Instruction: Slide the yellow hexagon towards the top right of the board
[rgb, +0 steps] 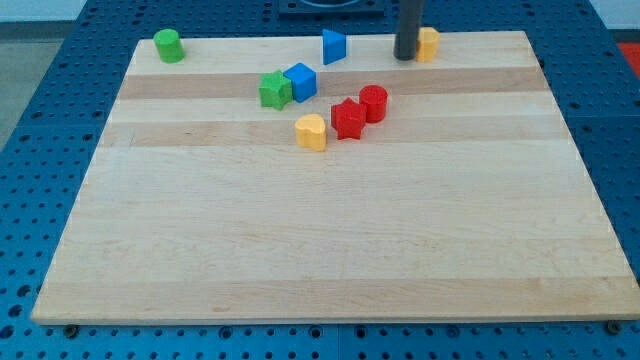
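Nearest the camera sits a yellow block (311, 131), rounded, shape hard to fix, well down and toward the view's left of my tip (405, 57). No fingers on this rig, so nothing opens or closes: just a dark rod, pressed against the task block. Yellow hexagon (428, 44) is touching the tip on its view's-right side, up by the top edge of the wooden board (330, 250), right of centre.

Judgement: push is in hand, with a long run toward the top right corner left. To do it well, keep the tip behind the hexagon's view's-left face, centred, and drive straight toward the view's right along the top edge. Off-centre contact would spin it off, or over the nearby edge.

Others: blue block (333, 46), wedge-like, near the tip on its view's-left side. Red cylinder (373, 103) and red block (348, 119) below the tip, touching each other. Blue cube (300, 81) and green block (275, 90) down-left, touching. Green cylinder (168, 45) far to the view's left. Nothing stands between the hexagon and the corner; every other block is behind or below the push line.
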